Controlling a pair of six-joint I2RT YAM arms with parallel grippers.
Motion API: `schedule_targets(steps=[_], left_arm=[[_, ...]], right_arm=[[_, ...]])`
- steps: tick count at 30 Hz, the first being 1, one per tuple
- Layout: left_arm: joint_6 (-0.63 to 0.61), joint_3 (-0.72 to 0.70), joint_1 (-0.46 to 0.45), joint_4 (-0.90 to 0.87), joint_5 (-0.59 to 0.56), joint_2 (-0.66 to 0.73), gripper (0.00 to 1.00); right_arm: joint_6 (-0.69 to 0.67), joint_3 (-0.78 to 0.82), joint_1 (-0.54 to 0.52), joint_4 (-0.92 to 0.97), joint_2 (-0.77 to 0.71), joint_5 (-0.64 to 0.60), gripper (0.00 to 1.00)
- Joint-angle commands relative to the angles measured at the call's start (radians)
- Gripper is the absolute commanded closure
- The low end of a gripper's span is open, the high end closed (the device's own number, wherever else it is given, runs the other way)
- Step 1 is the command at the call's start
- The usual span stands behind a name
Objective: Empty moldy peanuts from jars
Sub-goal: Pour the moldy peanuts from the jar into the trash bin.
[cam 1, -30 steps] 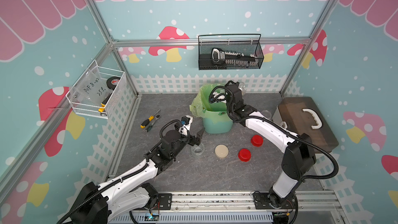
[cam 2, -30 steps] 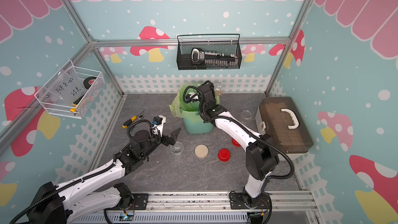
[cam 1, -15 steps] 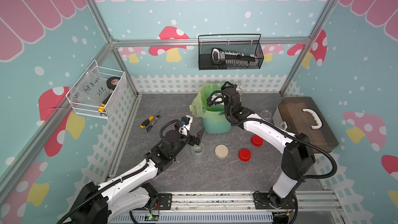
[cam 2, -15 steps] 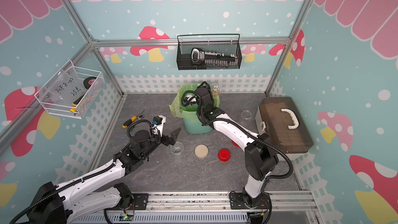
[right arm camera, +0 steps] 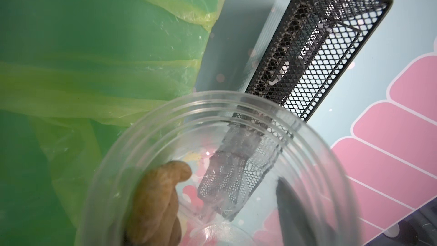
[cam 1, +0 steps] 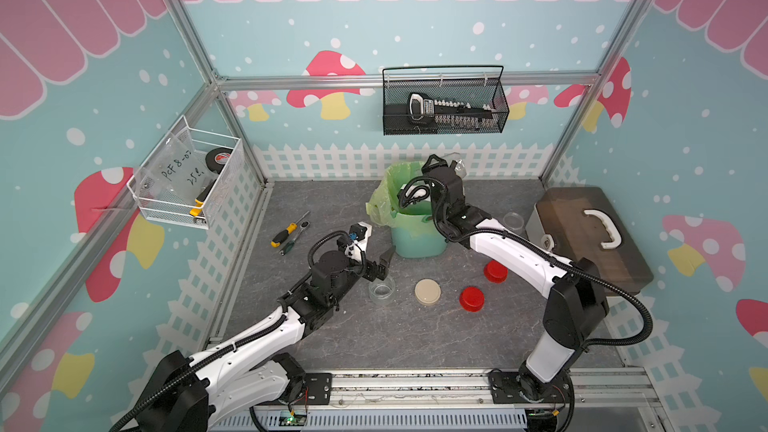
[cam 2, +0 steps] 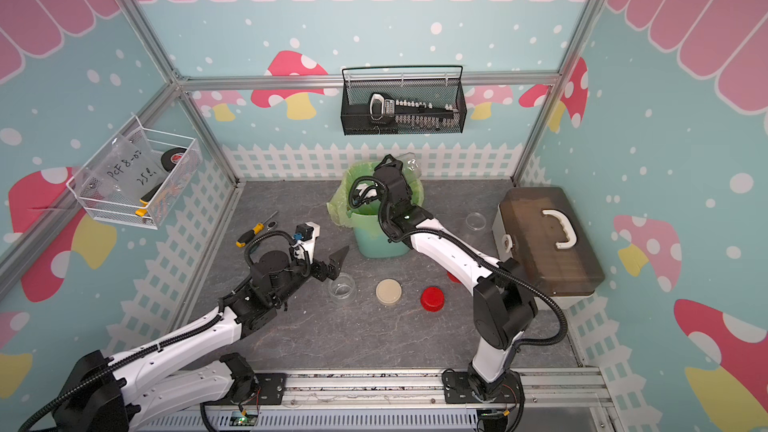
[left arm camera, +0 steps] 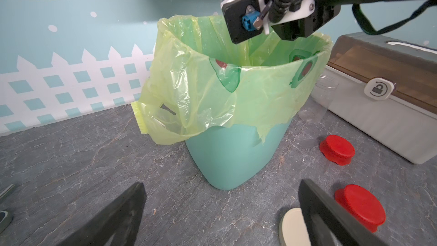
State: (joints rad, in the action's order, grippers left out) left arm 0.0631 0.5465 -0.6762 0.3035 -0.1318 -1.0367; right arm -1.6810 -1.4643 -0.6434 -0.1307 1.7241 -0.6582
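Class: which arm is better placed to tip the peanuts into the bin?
Right: the right hand holds the jar tilted at the rim of the bin, peanuts inside; the left hand hangs open and empty.

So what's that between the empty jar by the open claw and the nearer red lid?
A beige lid, lying flat, touching neither the jar nor the red lid. Both top views show it.

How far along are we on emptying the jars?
Done: the beige lid and red lids lie off on the table. Two jars, by the open left gripper and the toolbox, look empty.
In hand: the right gripper holds the third jar tilted at the bin, with peanuts inside.
Left: finish that pour.
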Motion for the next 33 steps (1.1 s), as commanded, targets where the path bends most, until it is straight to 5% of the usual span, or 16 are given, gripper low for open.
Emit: schedule_targets(steps=[1,20,33], left_arm=[[-0.016,-0.004,-0.001,0.016,-0.003,0.000,0.01],[-0.016,0.012,-0.001,0.006,-0.007,-0.019,0.01],[-0.016,0.025,-0.002,-0.001,-0.005,-0.034,0.01]], right_arm=[[-0.054,-0.008,-0.007,-0.030,0.016,0.018,0.66],[-0.018,0.015,-0.004,-0.010,-0.041,0.019,0.66],[-0.135,0.113,-0.035,-0.055,-0.153,0.046,0.67]])
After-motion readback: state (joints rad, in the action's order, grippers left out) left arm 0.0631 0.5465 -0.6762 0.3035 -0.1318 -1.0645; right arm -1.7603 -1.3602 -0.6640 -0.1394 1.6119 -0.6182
